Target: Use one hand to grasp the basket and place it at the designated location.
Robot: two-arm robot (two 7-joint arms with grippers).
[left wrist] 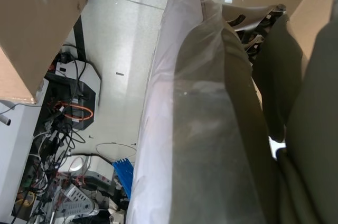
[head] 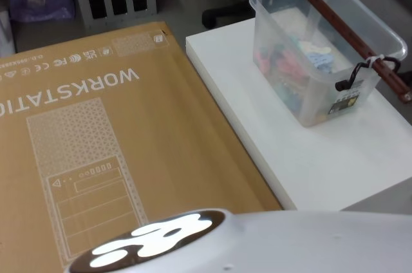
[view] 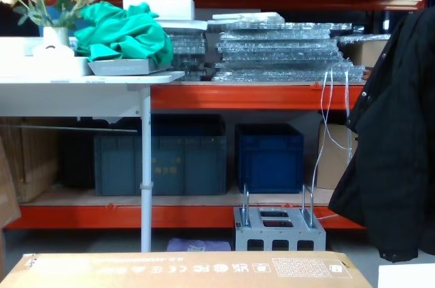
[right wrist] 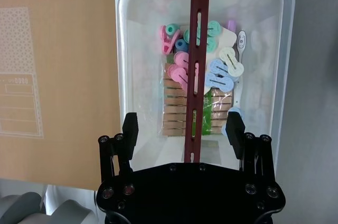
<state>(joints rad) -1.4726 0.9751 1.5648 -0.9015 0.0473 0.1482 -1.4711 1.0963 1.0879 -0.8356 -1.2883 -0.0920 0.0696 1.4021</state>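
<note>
Tool (right wrist: 182,133) of the right arm hangs spread above the basket (right wrist: 203,60), one finger on each side of the raised handle (right wrist: 194,76), apparently lined up to pinch it. Basket sits on the white desk (head: 309,157), right of a cardboard box (head: 96,150).

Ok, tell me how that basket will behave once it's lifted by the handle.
The basket will probably swing, since its thin handle hangs on end pivots. It looks fairly light: thin translucent walls, and the clothespins inside fill only part of it. The open right gripper straddles the handle near one end, so the basket may tilt.
</note>
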